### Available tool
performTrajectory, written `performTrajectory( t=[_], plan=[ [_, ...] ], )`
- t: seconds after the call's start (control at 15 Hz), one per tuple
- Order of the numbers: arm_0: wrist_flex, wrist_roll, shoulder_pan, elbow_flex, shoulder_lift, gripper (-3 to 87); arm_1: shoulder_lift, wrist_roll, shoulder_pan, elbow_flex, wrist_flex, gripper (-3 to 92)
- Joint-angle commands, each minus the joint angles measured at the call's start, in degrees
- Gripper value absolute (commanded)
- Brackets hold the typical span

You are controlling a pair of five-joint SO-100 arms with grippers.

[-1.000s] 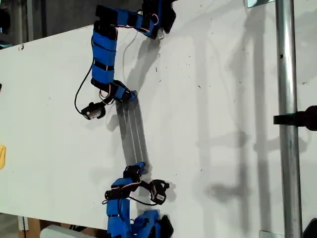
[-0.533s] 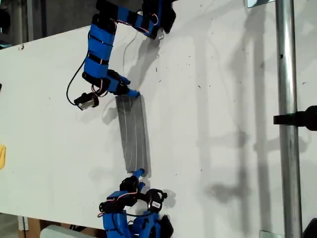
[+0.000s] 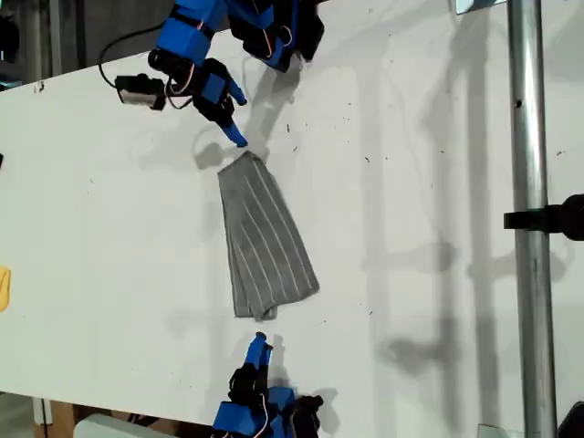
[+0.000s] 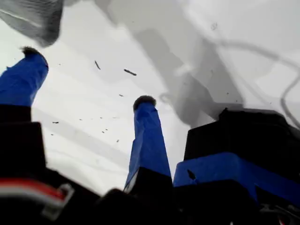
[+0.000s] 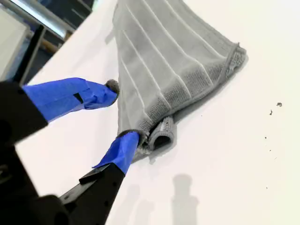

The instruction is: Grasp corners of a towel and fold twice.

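Second wrist view shows the second claw [image 5: 115, 112] with its jaws spread and holding nothing, their tips just beside the towel [image 3: 265, 239], which lies folded on the white worktop [image 3: 411, 182] beyond them. The first claw [image 4: 86, 75] hangs open over bare worktop, the towel's narrow end just past its tips.

Towel [image 3: 263, 239]: one, grey, striped, folded | Arms: two, blue | Grippers: two, my first gripper [image 4: 86, 77] and my second gripper [image 5: 119, 112] | Worktop [image 3: 411, 228]: one, white | Metal pole [image 3: 531, 219]: one, upright
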Motion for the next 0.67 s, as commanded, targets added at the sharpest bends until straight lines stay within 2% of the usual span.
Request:
performTrajectory(
  t=[0.0, 0.27, 0.4, 0.6],
  plan=[
    [-1.3, 0.4, 0.8, -0.4, 1.4, 15.5, 8.3, 1.2, -0.2, 0.0, -0.8, 35.8],
    [-1.3, 1.1, 0.7, -0.9, 1.7, 9.9, 1.3, -0.2, -2.2, -0.4, -3.9, 38.0],
    [-3.1, -0.4, 1.1, -2.9, -8.1, 10.2, -1.6, -1.6, -3.3, -1.7, -5.3, 37.6],
    [-16.3, -1.8, 5.0, -9.1, -35.7, 10.2, -17.3, -5.6, -6.2, -7.2, -12.0, 38.1]
  ],
)
